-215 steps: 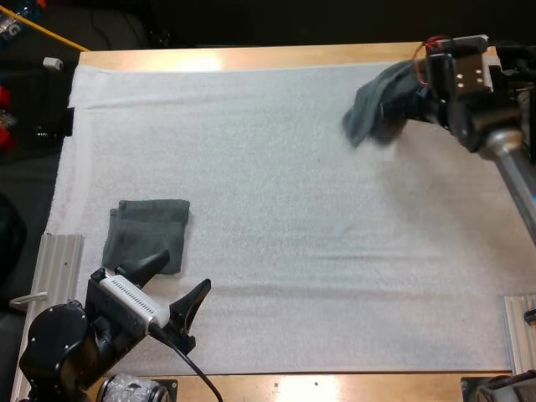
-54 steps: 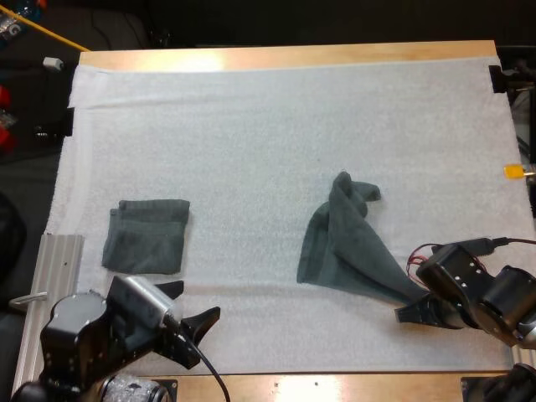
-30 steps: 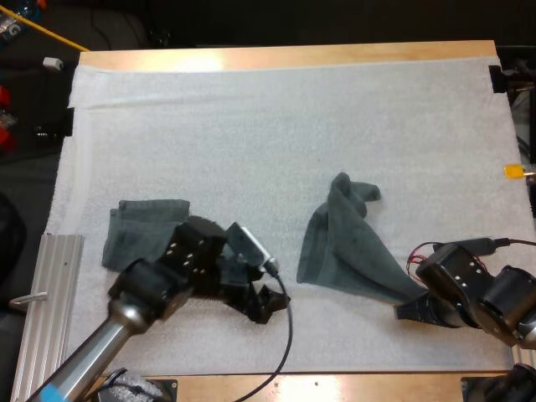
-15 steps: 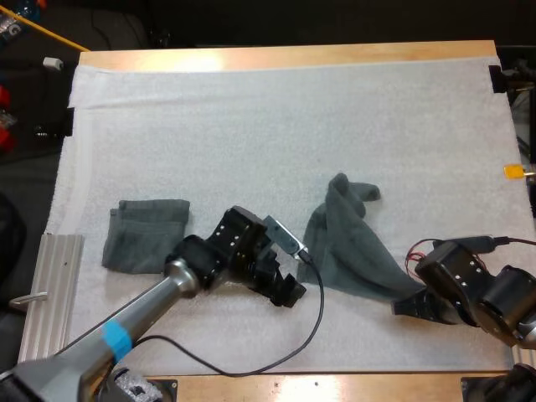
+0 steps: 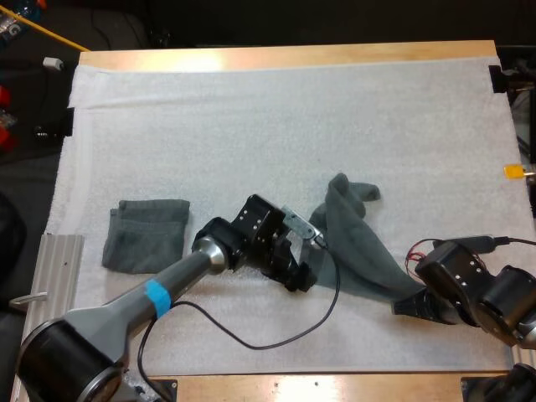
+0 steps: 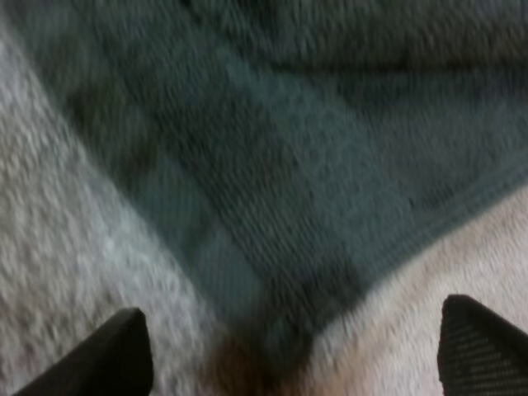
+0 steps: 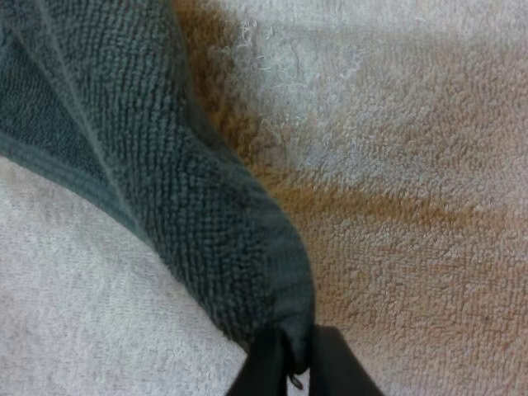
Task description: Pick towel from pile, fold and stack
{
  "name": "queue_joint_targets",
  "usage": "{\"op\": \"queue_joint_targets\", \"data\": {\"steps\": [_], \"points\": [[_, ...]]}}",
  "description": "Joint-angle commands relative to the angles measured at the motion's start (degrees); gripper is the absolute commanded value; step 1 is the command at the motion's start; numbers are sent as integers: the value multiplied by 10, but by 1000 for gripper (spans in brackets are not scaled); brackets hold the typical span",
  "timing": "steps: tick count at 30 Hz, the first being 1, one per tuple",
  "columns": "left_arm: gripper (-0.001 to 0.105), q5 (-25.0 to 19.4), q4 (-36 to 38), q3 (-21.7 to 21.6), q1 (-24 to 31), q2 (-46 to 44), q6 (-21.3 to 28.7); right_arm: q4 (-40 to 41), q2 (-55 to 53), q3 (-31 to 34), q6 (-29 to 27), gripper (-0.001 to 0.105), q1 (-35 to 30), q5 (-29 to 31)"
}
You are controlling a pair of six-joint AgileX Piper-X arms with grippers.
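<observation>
A crumpled dark grey-green towel (image 5: 352, 243) lies spread on the white mat (image 5: 251, 126), right of centre. My left gripper (image 5: 301, 279) is at its near-left corner; in the left wrist view the gripper (image 6: 297, 363) is open, its fingertips (image 6: 124, 355) wide apart with the towel's corner (image 6: 313, 165) between them. My right gripper (image 5: 402, 308) holds the towel's near-right corner low over the mat. The right wrist view shows that gripper (image 7: 293, 367) shut on the tip of the towel (image 7: 165, 165). A folded towel (image 5: 146, 234) lies flat at the left.
Metal rails (image 5: 46, 285) flank the mat's near corners. The wooden table edge (image 5: 285, 55) runs along the far side. Bare mat stretches across the far half and between the two towels.
My left arm has swept right, from beside the folded towel to the crumpled towel's near-left corner. The right gripper has kept its hold and moved from the far right of the mat to the near right.
</observation>
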Motion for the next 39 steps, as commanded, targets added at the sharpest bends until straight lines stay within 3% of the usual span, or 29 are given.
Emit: {"op": "queue_joint_targets", "data": {"steps": [1,13,22,33,38,39], "points": [[67,2,2,-9,-3,4,-2,0,-3,1,2,0,1,1],[63,53,18,-10,-22,40,-4,0,-3,1,2,0,1,1],[63,54,16,-10,-62,70,-16,0,-3,1,2,0,1,1],[30,54,17,-34,-60,71,-52,0,-3,1,2,0,1,1],[2,29,22,-40,-60,69,-62,0,-3,1,2,0,1,1],[0,21,23,-40,-60,68,-62,0,-3,1,2,0,1,1]]}}
